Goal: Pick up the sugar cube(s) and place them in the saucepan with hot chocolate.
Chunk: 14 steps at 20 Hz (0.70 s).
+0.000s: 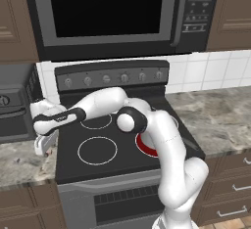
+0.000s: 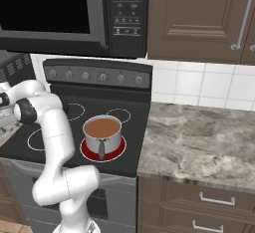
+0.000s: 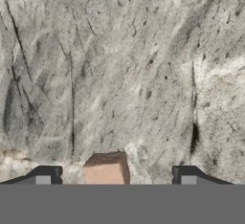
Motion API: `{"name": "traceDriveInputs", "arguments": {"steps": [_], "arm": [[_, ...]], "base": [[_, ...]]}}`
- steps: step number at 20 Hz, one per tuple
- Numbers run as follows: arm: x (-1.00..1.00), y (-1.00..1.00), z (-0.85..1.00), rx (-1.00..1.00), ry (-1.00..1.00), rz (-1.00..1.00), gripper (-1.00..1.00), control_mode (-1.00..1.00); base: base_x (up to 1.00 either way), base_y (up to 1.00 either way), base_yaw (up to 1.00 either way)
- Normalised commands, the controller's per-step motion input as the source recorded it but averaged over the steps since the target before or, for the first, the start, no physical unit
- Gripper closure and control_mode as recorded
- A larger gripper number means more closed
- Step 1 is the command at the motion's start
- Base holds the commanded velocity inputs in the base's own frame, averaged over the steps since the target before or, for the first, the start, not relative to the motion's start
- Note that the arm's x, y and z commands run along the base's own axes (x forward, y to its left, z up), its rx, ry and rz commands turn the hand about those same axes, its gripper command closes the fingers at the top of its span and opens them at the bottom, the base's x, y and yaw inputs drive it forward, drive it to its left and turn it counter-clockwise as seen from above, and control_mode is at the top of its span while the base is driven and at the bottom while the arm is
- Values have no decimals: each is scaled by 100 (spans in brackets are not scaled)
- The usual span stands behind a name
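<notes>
Gripper [image 3: 116, 173] first: on my hand cam the two dark finger tips stand wide apart, one either side of a tan sugar cube [image 3: 106, 169] that sits on the grey marbled counter [image 3: 124, 74]. I see bare counter between the cube and each tip, so the jaws are well open and nothing is held. The cube sits closer to the left tip than the right one. Whether the tips actually reach the stone, I can't tell from that angle.

From the left base cam I get what the hand cam can't give me: the arm [image 1: 162, 140] rises from the lower right, folds at the dark elbow over the black cooktop [image 1: 98, 149], and reaches out left so the hand [image 1: 45, 142] hangs low over the strip of counter just beside the stove's left edge, near a dark appliance [image 1: 14, 108] at the back. The cube itself is too small for me to pick out there.

The right base cam shows me the saucepan with hot chocolate [image 2: 102, 133], which the arm blocks in the left one. It's upright on the glowing red front-right burner [image 2: 88, 153], brown liquid inside, dark handle pointing toward the front. That puts it well apart from the cube, across the cooktop. Above it all hangs the microwave [image 2: 60, 13].
</notes>
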Motion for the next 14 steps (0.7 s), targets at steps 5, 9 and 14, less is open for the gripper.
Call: {"name": "traceDriveInputs", "arguments": {"steps": [5,9,14], "arm": [[0,2,-12,0,-5,0,-100,-100],[0,5,-6,0,-2,0,-100,-100],[0,0,-14,0,0,0,-100,-100]], "base": [[0,0,0],[0,0,0],[0,0,0]]}}
